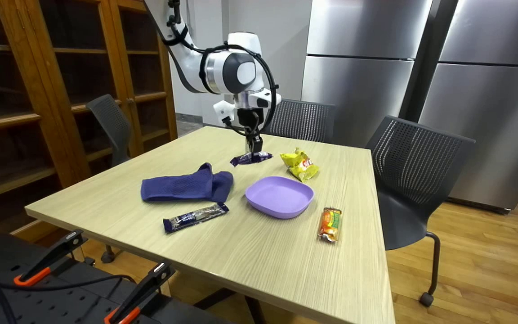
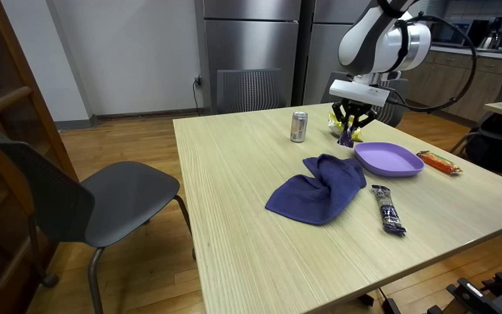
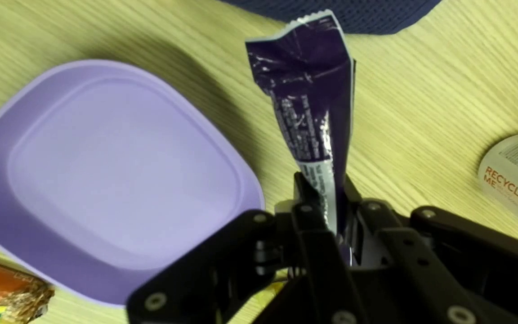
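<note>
The claw (image 3: 328, 191) is clamped on a purple-wrapped bar (image 3: 306, 90) — its two fingers sit on either side of the wrapper, and a crimped end sticks out past them in the wrist view. In both exterior views this bar is on the far-edge half of the tabletop (image 1: 263, 261); whether it touches the wood I cannot tell. A crumpled yellow packet (image 1: 301, 166) lies near it, toward the far right corner. A lilac plate (image 1: 279, 195) sits nearer the right edge than the left, and an orange-and-green snack (image 1: 329, 223) lies beside it, close to the right edge. Toward the near edge lies a navy-and-clear bar (image 1: 196, 217), and a rumpled navy cloth (image 1: 176, 188) is beside it, on the left-edge side of the plate. In an exterior view a can (image 2: 299, 127) stands upright toward the far edge — on the claw's left-edge side. Dark chairs (image 1: 421, 162) stand along the left, far and right edges.
</note>
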`<state>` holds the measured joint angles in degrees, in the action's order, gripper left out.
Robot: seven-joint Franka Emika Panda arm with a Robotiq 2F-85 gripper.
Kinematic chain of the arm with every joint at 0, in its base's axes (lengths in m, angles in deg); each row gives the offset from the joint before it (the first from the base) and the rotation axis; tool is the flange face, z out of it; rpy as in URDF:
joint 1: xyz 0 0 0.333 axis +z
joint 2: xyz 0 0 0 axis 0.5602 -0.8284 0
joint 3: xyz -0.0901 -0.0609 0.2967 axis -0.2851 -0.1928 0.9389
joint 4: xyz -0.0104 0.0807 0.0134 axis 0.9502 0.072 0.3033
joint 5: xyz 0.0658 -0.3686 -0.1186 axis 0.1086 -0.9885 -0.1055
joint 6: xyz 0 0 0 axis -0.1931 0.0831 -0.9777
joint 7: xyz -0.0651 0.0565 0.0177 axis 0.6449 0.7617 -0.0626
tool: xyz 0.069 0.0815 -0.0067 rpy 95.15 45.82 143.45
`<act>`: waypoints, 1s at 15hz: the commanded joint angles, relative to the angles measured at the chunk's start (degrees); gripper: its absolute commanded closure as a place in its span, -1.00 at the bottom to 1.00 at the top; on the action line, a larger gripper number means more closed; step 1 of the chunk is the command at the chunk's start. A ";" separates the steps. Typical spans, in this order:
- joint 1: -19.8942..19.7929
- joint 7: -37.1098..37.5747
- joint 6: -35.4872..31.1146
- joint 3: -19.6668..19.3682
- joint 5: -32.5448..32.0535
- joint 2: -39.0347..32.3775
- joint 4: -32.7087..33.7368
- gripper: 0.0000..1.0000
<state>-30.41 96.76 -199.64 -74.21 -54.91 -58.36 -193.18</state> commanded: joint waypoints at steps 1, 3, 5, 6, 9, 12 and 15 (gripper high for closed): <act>-3.70 -8.61 1.45 2.10 -0.08 2.23 -1.48 0.92; -4.68 -12.52 2.39 1.89 -0.21 1.76 -0.93 0.92; -5.49 -16.28 3.55 1.81 -0.52 1.81 -0.85 0.92; -5.77 -17.86 4.27 1.76 -0.86 1.75 -0.77 0.92; -6.18 -21.19 6.42 1.61 -1.48 1.19 -0.23 0.92; -6.46 -22.70 8.84 1.40 -1.79 0.41 0.28 0.92; -6.56 -22.90 10.89 0.92 -2.56 -0.33 0.65 0.92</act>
<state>-35.88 75.10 -191.95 -73.68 -55.81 -58.69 -193.28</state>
